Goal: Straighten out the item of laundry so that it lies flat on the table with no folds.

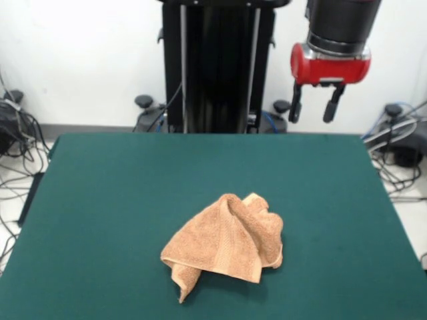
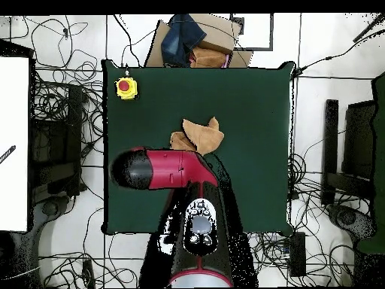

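Orange-tan terry towel [image 1: 225,243] is sitting crumpled on the green felt table [image 1: 120,200], and we're seeing it bunched into a lumpy heap w/ several folds, not flat. From the front view it's lying a bit right of the table's middle and toward the near edge; one twisted corner is trailing down at its lower left, and a paler woven band is running along the bottom hem. Upper right part is rolling up into soft ridges.

Red-and-black arm [image 2: 162,168] is hanging above the table's far right area in the front view, well clear of the cloth. We're reading the gripper [image 1: 314,104] as spread: two dark fingers [image 1: 295,103] are pointing down w/ a clear gap between them, nothing pinched. It's hovering high, not touching table or towel.

From overhead we're seeing the towel [image 2: 201,135] roughly mid-table, its lower edge partly hidden by the arm, which is crossing the table sideways, ending in a dark rounded joint on the left. Gripper itself isn't showing in that view.

Yellow box w/ a red button [image 2: 125,87] is sitting at one table corner, well apart from the towel. Cardboard box w/ dark blue cloth [image 2: 186,38] is lying just beyond the table's edge, on the floor among cables.
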`<state>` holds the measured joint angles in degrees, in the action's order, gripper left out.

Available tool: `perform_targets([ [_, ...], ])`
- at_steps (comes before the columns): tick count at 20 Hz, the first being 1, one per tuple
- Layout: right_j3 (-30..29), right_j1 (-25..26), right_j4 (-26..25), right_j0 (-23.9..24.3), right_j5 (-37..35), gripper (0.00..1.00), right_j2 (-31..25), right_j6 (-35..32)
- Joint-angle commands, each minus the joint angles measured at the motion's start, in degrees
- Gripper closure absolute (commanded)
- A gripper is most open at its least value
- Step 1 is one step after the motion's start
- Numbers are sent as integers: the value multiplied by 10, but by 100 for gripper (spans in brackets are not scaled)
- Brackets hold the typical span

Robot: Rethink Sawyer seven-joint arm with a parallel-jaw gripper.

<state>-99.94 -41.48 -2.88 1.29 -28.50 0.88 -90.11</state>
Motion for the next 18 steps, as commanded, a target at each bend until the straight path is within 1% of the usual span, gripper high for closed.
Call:
perform_targets([
  [1, 42, 28, 21, 8, -36, 0, -3, -106],
  [5, 41, 21, 28, 10, -53, 0, -4, -106],
  [9, 54, 30, 27, 12, -55, 0, -6, -102],
  [14, 79, 48, 22, 3, -55, 0, 3, -107],
  [18, 88, 70, 17, -6, -25, 0, 12, -120],
])
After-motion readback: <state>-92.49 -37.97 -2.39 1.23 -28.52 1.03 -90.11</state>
